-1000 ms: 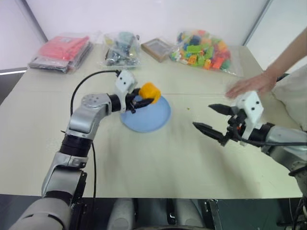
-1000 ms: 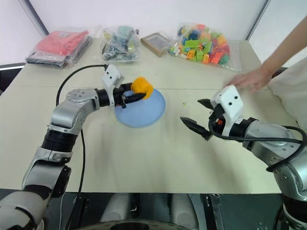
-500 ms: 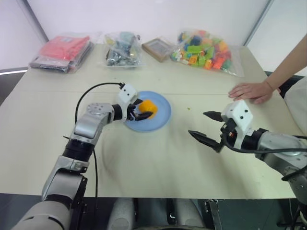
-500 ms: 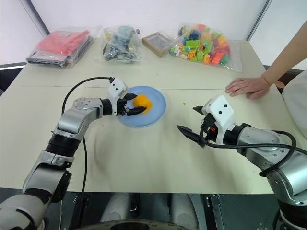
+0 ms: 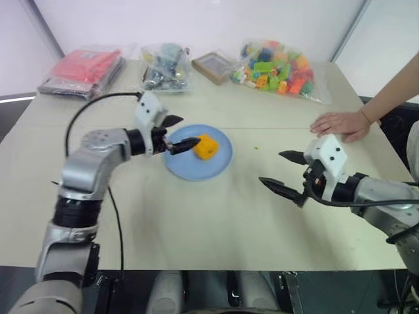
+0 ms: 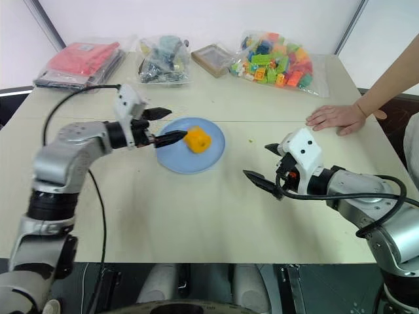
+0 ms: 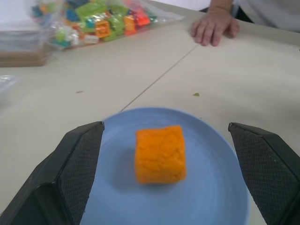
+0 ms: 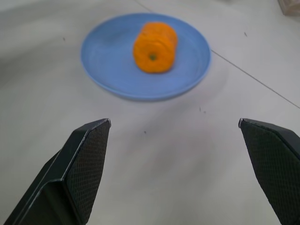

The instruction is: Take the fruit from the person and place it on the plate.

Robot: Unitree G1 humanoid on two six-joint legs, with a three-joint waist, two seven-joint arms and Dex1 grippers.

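Now fruit [image 5: 205,146] on plate [image 5: 219,167], just beyond left claw [image 5: 177,132]

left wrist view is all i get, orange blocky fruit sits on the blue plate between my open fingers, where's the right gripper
Observer: The right gripper hovers open over bare table, on the plate's right, fingers aimed toward the round light-blue plastic plate.
Operator: holding anything
Observer: No, nothing sits between its fingers.
Operator: is my left gripper touching the fruit
Observer: No. From the head camera, the left gripper is beside the plate's left rim, apart from the blocky yellow-orange toy fruit.
Operator: the person
Observer: The person's bare hand rests flat on the table's right side.
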